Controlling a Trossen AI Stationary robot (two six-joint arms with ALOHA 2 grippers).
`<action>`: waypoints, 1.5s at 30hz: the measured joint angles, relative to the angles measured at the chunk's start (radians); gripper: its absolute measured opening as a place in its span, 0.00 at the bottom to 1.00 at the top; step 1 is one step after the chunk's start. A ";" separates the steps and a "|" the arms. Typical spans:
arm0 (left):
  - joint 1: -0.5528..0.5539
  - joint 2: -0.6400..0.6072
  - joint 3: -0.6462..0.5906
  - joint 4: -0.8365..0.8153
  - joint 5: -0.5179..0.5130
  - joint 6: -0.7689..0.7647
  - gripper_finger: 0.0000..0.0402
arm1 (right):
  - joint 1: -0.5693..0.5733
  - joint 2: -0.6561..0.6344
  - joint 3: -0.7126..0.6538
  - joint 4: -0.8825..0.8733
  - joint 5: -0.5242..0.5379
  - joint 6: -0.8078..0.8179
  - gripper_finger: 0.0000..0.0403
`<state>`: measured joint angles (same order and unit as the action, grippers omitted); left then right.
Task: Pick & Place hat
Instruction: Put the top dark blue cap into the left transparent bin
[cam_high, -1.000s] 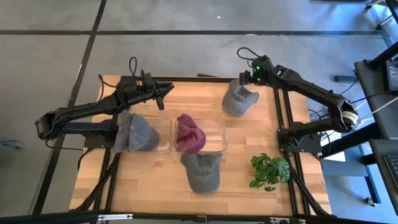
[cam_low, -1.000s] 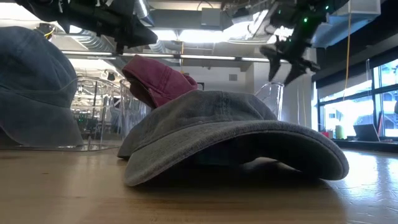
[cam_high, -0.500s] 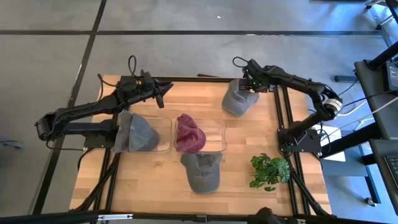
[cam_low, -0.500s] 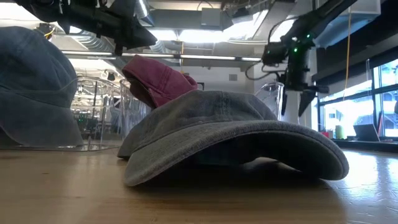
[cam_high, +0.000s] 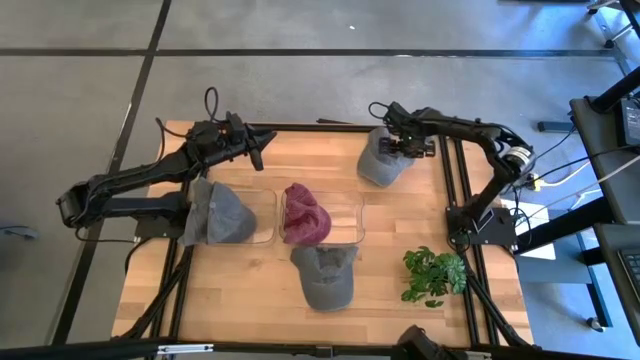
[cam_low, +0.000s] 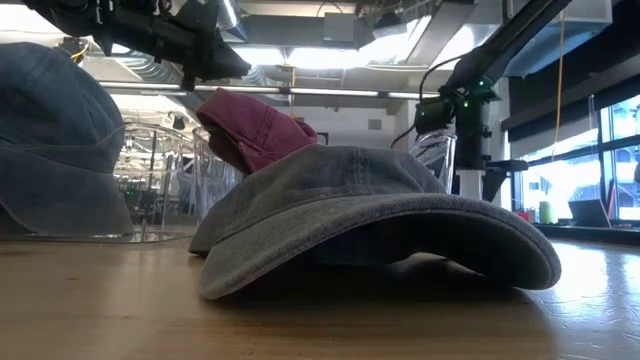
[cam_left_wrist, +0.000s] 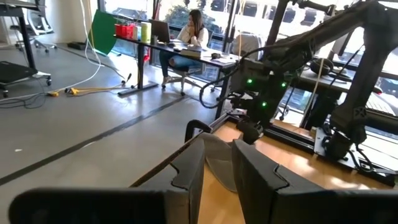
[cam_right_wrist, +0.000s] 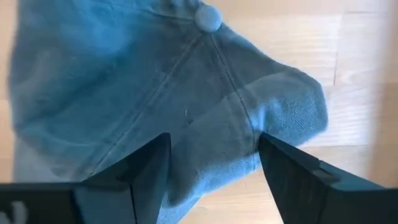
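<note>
Grey denim, the hat (cam_high: 381, 160) lay ungrasped at the table's (cam_high: 250, 300) far right corner; the right gripper (cam_right_wrist: 211, 168) was held spread directly above it, so picking and placing remained. The left gripper (cam_left_wrist: 217, 168), slightly parted, was kept idle at the far left.

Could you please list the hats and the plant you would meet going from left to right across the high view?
Blue-grey hat in the left clear bin → maroon hat in the next bin → grey cap at the table's front → grey hat under the right hand → small green plant.
</note>
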<state>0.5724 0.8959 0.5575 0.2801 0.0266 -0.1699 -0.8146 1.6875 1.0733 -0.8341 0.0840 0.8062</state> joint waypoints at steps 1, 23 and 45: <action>0.000 0.000 0.000 -0.001 0.001 0.000 0.20 | 0.000 0.009 0.000 -0.001 -0.004 -0.001 0.60; -0.001 0.000 0.000 -0.056 0.000 0.008 0.20 | 0.039 0.039 0.000 0.170 0.137 -0.316 0.03; -0.003 0.135 0.000 -0.036 0.013 -0.064 0.20 | 0.068 0.037 0.000 0.384 0.218 -0.515 0.03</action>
<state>0.5690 1.0310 0.5580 0.2441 0.0392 -0.2342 -0.7470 1.7248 1.0729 -0.4503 0.3015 0.2909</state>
